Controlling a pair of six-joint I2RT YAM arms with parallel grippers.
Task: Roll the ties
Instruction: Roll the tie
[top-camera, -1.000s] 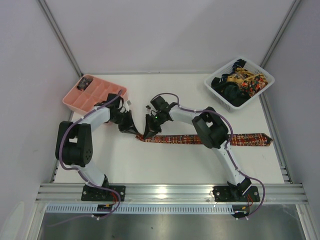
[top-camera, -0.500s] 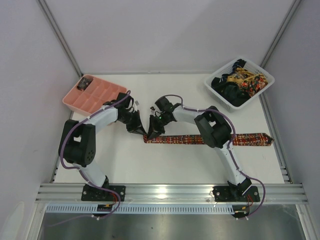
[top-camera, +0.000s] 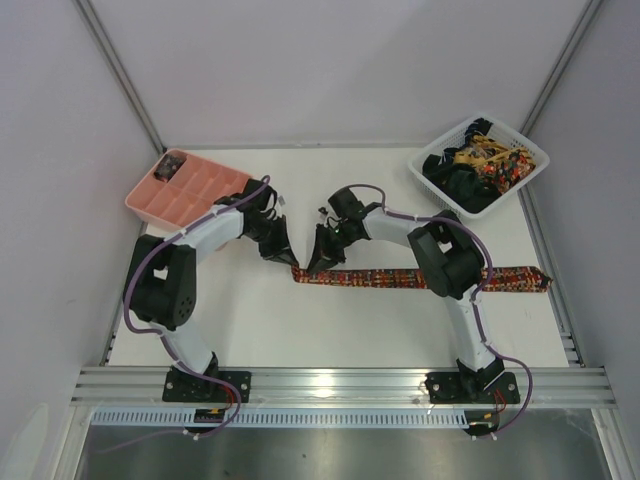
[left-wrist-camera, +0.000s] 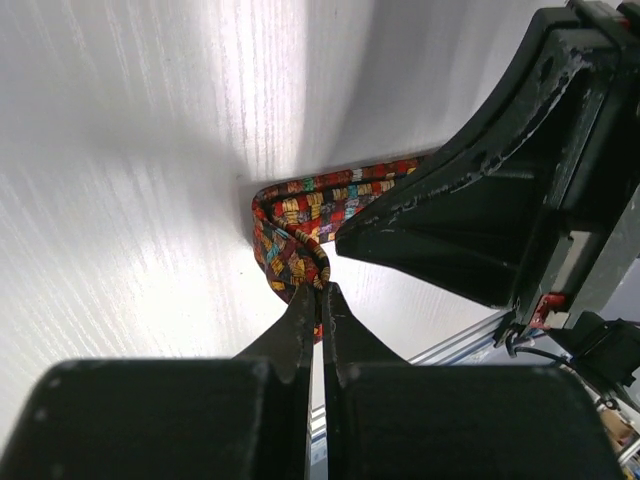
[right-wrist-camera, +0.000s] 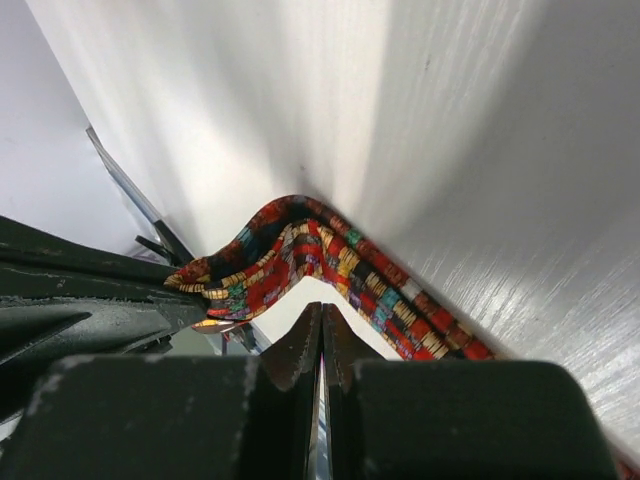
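Patterned necktie (top-camera: 400, 278): lies flat across the middle of the frame, left end curled into a fold.
Left gripper (left-wrist-camera: 318, 292): jaws closed, pinching that fold.
Right gripper (right-wrist-camera: 320, 312): jaws closed, empty, just beside the fold.

Overhead, two wrist close-ups, tie (top-camera: 365, 279) shared
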